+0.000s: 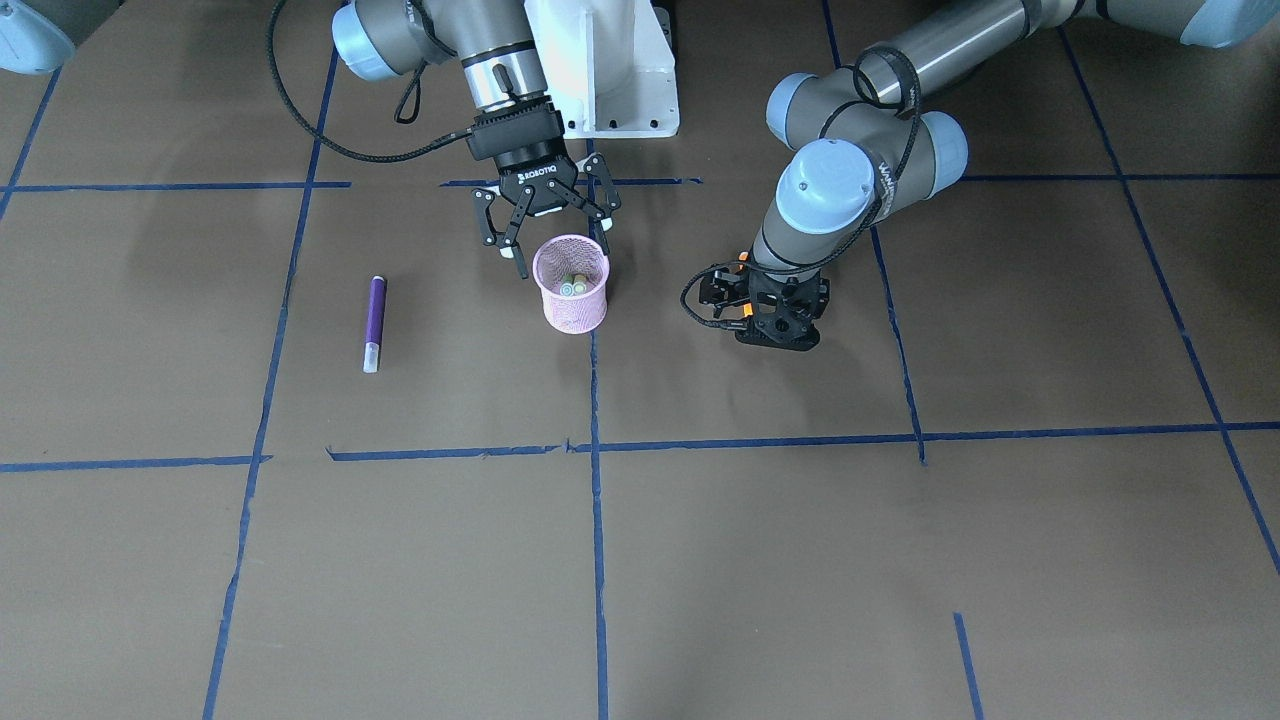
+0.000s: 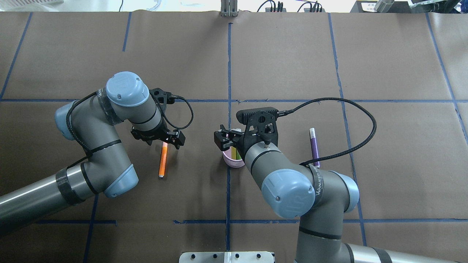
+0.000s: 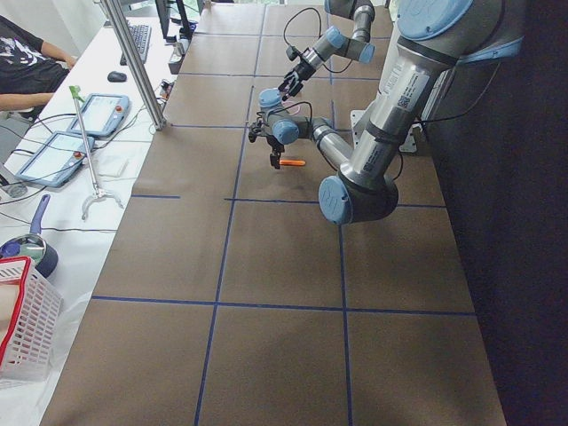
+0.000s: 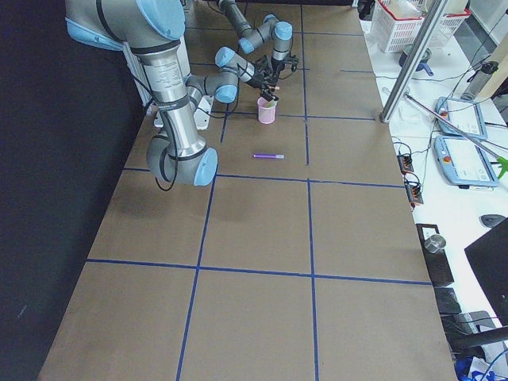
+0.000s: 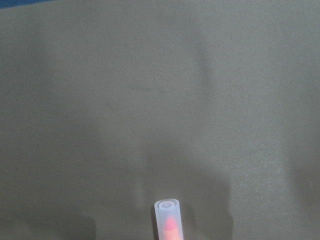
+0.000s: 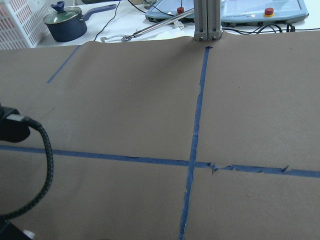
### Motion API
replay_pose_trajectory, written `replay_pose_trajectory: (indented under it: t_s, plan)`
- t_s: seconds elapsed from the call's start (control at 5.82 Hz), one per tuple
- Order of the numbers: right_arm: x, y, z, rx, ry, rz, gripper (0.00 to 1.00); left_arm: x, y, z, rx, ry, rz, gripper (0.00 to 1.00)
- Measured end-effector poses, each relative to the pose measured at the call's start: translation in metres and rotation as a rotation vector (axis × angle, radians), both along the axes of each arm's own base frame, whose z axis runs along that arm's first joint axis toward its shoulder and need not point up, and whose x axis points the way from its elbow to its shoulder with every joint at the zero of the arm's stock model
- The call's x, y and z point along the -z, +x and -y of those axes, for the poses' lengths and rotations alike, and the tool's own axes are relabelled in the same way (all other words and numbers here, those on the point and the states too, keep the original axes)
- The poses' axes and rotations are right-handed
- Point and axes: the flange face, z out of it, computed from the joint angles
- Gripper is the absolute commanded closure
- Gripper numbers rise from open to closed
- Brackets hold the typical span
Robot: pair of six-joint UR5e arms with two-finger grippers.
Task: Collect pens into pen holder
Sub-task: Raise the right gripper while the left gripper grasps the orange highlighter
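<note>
Front view first: the right gripper [image 1: 558, 243] hangs wide open just behind the rim of the pink cup [image 1: 572, 310], gripping nothing. A green and a yellow pen [image 1: 570, 286] sit inside the cup, so that's two down by the look of it. The purple pen [image 1: 375, 320] lies flat on the table [image 1: 700, 560], well off at the cup's 9 o'clock, with no arm near it. The left gripper [image 1: 778, 318] points straight down at the cup's 3 o'clock, its fingers hidden under the wrist. Overhead, the orange pen [image 2: 163, 160] runs from under the left gripper toward 6 o'clock. That gripper is open, not clamped on it, just parked over it. Left side view shows the orange pen poking out beside the left gripper, too small to say more. Right side view has the cup upright with the purple pen at its 6 o'clock. Left wrist cam is blurry, with the orange pen's pale end at the bottom edge and no fingers showing. Right wrist cam shows mostly table and blue tape [image 6: 195, 125]. Roughly half done: orange looks next, then purple.
</note>
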Motion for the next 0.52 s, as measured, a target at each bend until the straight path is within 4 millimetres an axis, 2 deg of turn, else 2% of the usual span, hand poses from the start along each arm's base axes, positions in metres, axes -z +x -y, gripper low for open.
replay_pose_trajectory:
  t_s: [0.17,0.34,0.52]
  plan:
    - [0.004,0.021,0.017,0.037,-0.042,-0.027,0.00,0.000,0.000,0.000,0.000,-0.001,0.001,0.14]
    - [0.003,0.048,0.042,0.096,-0.107,-0.072,0.00,0.000,0.000,0.000,0.000,0.000,0.001,0.21]
    - [-0.005,0.074,0.069,0.157,-0.172,-0.131,0.00,0.000,0.000,0.000,0.000,0.000,0.001,0.36]
